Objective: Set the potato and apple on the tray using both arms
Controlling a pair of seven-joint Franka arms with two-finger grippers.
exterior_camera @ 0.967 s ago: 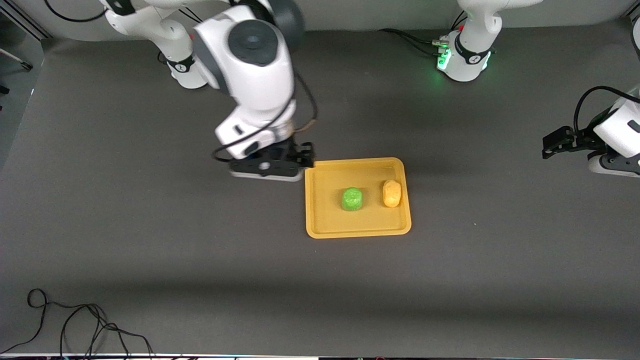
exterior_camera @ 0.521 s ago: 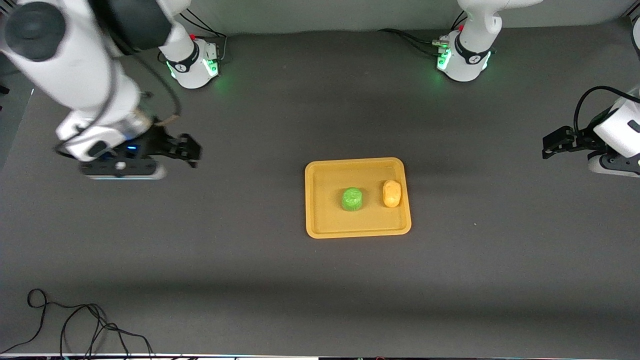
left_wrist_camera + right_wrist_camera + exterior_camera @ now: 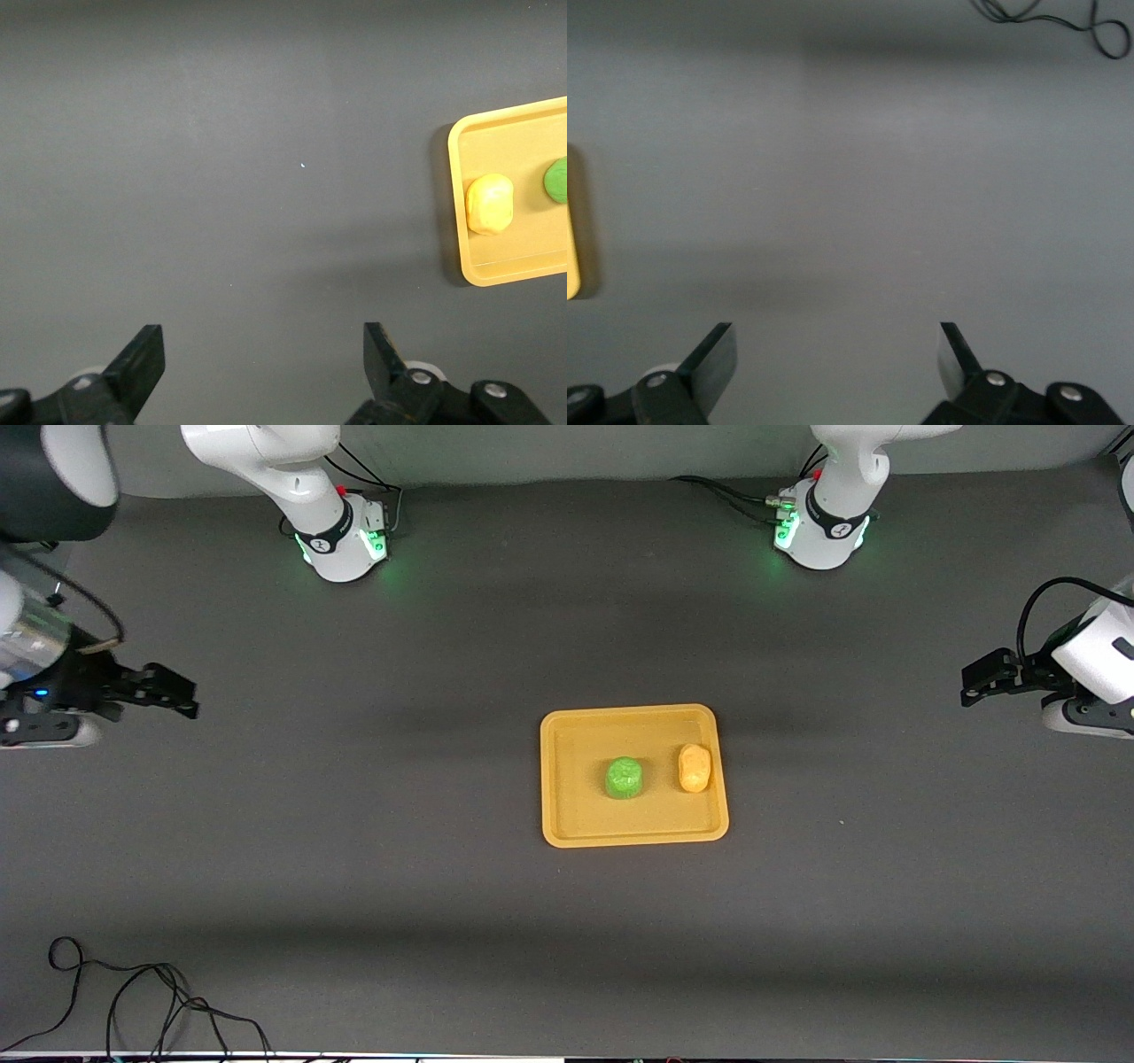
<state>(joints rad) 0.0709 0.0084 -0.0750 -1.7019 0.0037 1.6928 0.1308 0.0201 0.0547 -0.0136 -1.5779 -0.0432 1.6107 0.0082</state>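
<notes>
The yellow-orange tray point(image 3: 576, 828) lies mid-table. The green apple point(image 3: 624, 778) and the yellow-orange potato point(image 3: 695, 768) sit on it side by side, the potato toward the left arm's end. My left gripper point(image 3: 979, 678) is open and empty over bare table at the left arm's end; its wrist view shows the tray point(image 3: 496, 270), the potato point(image 3: 489, 204) and the apple point(image 3: 558, 180). My right gripper point(image 3: 168, 691) is open and empty over bare table at the right arm's end; its wrist view shows only a sliver of the tray point(image 3: 571, 257).
A black cable point(image 3: 133, 1001) lies coiled on the table near the front camera at the right arm's end; it also shows in the right wrist view point(image 3: 1063, 18). The two arm bases point(image 3: 341, 536) point(image 3: 819, 527) stand with green lights.
My right arm has swung away from the tray's edge to the right arm's end of the table. The left arm, tray, apple and potato have not moved.
</notes>
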